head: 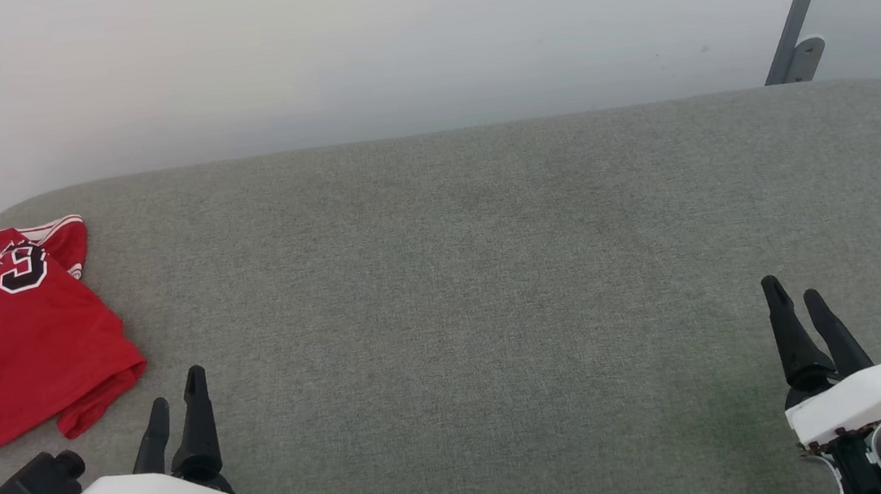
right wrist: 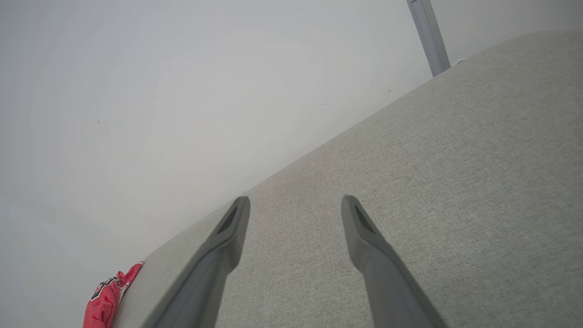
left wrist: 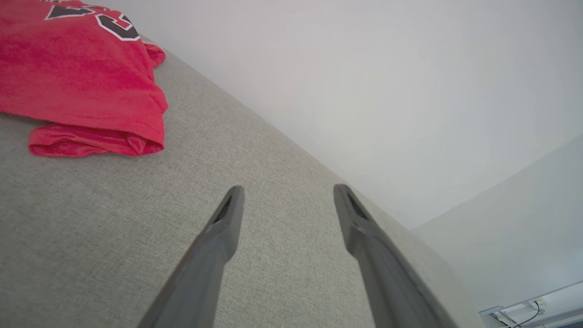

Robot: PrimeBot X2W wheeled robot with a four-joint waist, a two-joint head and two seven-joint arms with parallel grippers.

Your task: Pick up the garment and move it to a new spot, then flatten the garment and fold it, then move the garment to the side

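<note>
Head view: garment [head: 17, 349] lies bunched at the far left edge of the tabletop [head: 452, 278], left hand [head: 175, 388] near it and right hand [head: 790, 288] well apart, both wide open and empty; a one-handed pinch of its doubled hem risks dragging it off that edge.

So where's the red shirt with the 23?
In the head view the red shirt lies at the left edge of the grey surface, just beyond the left gripper.

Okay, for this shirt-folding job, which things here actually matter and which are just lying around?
For the job: red jersey; left gripper, open; right gripper, open; grey fabric surface it lies on.
Just there: grey metal post; white wall.
</note>
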